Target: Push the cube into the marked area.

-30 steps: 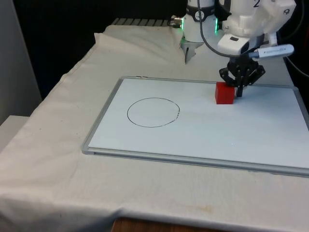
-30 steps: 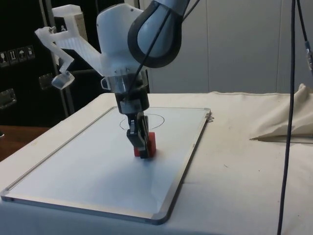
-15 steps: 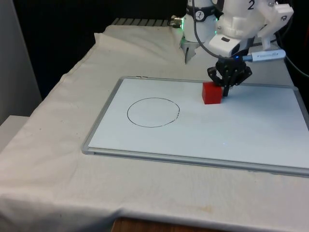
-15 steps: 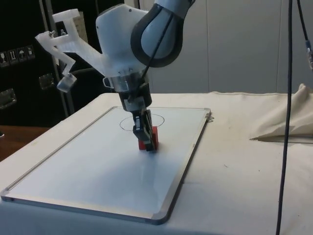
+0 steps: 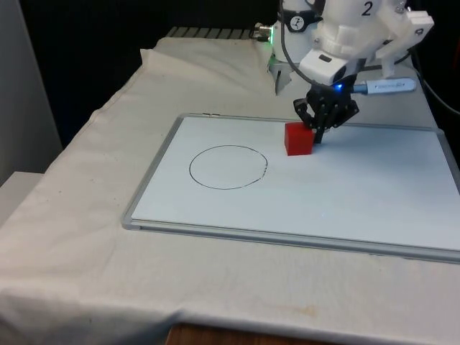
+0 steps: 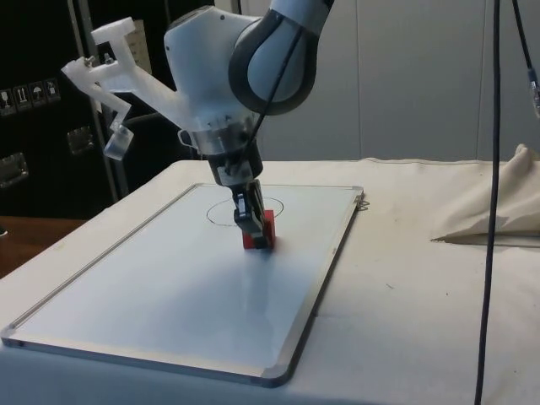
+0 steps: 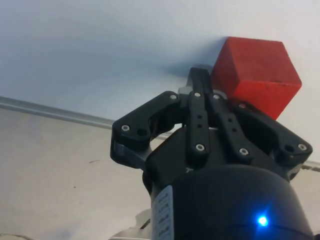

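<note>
The red cube [image 5: 298,139] sits on the whiteboard [image 5: 374,194], just short of the drawn circle [image 5: 228,167]. The pincer [image 5: 318,134] — fingers closed together, gripping nothing — touches its far side. An off-centre push could spin the cube aside — past the ring. A "2" is readable on the arm.

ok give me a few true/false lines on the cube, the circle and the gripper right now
1. The red cube lies inside the drawn circle. False: it sits outside, on the front view's right of it.
2. The gripper is shut, its fingers pressed against the cube's side. True.
3. The cube rests on the whiteboard. True.
4. The cube is lifted off the board. False: it sits flat on it.
</note>
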Available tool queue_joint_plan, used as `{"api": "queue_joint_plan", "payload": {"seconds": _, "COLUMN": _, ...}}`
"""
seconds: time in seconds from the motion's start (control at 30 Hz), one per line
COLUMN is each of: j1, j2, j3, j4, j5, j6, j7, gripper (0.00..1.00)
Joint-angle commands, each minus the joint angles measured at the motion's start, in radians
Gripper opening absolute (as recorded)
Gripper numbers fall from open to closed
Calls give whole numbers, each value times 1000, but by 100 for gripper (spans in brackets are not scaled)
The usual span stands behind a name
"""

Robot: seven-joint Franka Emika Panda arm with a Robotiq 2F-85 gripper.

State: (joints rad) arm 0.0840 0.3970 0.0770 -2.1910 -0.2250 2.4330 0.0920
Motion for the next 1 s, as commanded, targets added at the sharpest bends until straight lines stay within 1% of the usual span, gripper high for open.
{"api": "queue_joint_plan", "payload": {"seconds": 0.0, "j1": 5, "j2": 9, "j3": -11, "j4": 15, "j5": -18, "j6": -13, "j7": 6, "gripper": 0}}
{"api": "queue_joint_plan", "payload": {"seconds": 0.1, "j1": 5, "j2": 17, "j3": -19, "j4": 32, "j5": -34, "j6": -20, "j7": 5, "gripper": 0}}
{"api": "queue_joint_plan", "payload": {"seconds": 0.13, "j1": 4, "j2": 24, "j3": -26, "j4": 43, "j5": -44, "j6": -27, "j7": 4, "gripper": 0}}
{"api": "queue_joint_plan", "payload": {"seconds": 0.17, "j1": 0, "j2": 19, "j3": -19, "j4": 37, "j5": -32, "j6": -20, "j7": -1, "gripper": 0}}
{"api": "queue_joint_plan", "payload": {"seconds": 0.2, "j1": 4, "j2": 28, "j3": -29, "j4": 48, "j5": -50, "j6": -31, "j7": 4, "gripper": 0}}
{"api": "queue_joint_plan", "payload": {"seconds": 0.23, "j1": 4, "j2": 28, "j3": -29, "j4": 48, "j5": -50, "j6": -31, "j7": 4, "gripper": 0}}
{"api": "queue_joint_plan", "payload": {"seconds": 0.4, "j1": 5, "j2": 39, "j3": -51, "j4": 71, "j5": -88, "j6": -62, "j7": 5, "gripper": 0}}
{"api": "queue_joint_plan", "payload": {"seconds": 0.43, "j1": 0, "j2": 38, "j3": -45, "j4": 67, "j5": -78, "j6": -54, "j7": -1, "gripper": 0}}
{"api": "queue_joint_plan", "payload": {"seconds": 0.47, "j1": 6, "j2": 42, "j3": -57, "j4": 77, "j5": -100, "j6": -74, "j7": 6, "gripper": 0}}
{"api": "queue_joint_plan", "payload": {"seconds": 0.7, "j1": 6, "j2": 48, "j3": -75, "j4": 94, "j5": -148, "j6": -123, "j7": 6, "gripper": 0}}
{"api": "queue_joint_plan", "payload": {"seconds": 0.73, "j1": 0, "j2": 40, "j3": -65, "j4": 84, "j5": -126, "j6": -104, "j7": -1, "gripper": 0}}
{"api": "queue_joint_plan", "payload": {"seconds": 0.77, "j1": 6, "j2": 49, "j3": -76, "j4": 97, "j5": -154, "j6": -129, "j7": 6, "gripper": 0}}
{"api": "queue_joint_plan", "payload": {"seconds": 0.8, "j1": 7, "j2": 50, "j3": -78, "j4": 99, "j5": -160, "j6": -135, "j7": 6, "gripper": 0}}
{"api": "queue_joint_plan", "payload": {"seconds": 0.97, "j1": 6, "j2": 61, "j3": -83, "j4": 115, "j5": -194, "j6": -175, "j7": 5, "gripper": 0}}
